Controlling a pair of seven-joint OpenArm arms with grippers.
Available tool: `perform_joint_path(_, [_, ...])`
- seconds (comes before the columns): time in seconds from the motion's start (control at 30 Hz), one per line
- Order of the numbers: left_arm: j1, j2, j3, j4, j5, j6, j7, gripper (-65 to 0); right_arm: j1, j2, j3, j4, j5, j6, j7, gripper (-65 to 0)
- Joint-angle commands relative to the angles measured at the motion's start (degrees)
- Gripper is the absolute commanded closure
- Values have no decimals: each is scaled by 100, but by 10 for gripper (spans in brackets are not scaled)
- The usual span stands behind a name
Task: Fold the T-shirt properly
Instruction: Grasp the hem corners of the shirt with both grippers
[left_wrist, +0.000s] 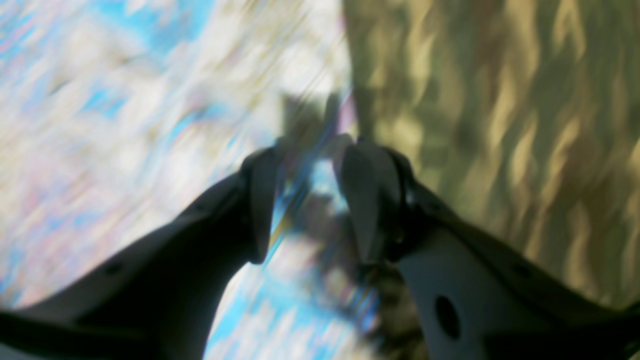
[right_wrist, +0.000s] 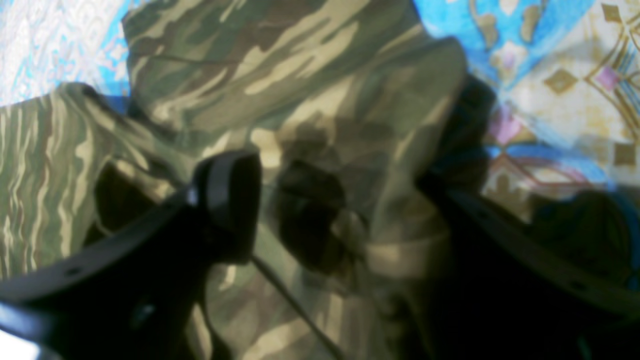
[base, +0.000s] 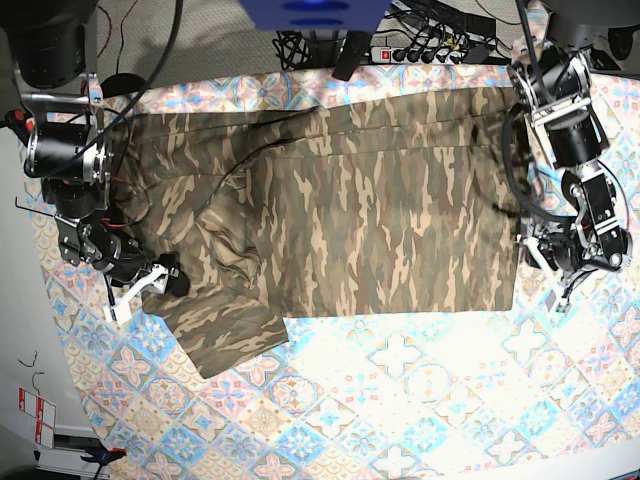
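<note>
Black, close to the lens: fingers of the left gripper (left_wrist: 312, 155), spread apart with nothing pinched, blurred pastel tablecloth (left_wrist: 125, 125) visible through the gap and the edge of the T-shirt (left_wrist: 500, 125) just right of them. Likewise spread, the right gripper (right_wrist: 340, 170), with camouflage cloth bunched in the gap and draped over the finger on the right of that frame; unclear whether any of it is gripped. Farther off, from the base view: shirt laid flat and wide across the upper middle of the frame, long edges roughly level, one sleeve jutting toward the lower left, wrinkles left of centre. Right gripper at that sleeve's left edge, left gripper beside the shirt's right edge, low on that side. Beyond, along the top of the frame, dark cables and a power strip (base: 425, 50).
</note>
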Motion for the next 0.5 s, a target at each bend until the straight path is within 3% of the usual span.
perform_joint_path(0.0, [-225,-111,-14,-196,3,-1,-253,-258,75,1,-5,9,-116,-5,-187,-405])
perform_joint_path(0.27, [-673,-111,-14,-1937,-58,-1,-2266,-258,66,19,-5,0,-116,-5,-205,-405])
perform_joint_path(0.47, [-401,-111,-14,-2086,-49,-1,-3488,-258,-22,28,-5,-8,-124,-5,-205,-405])
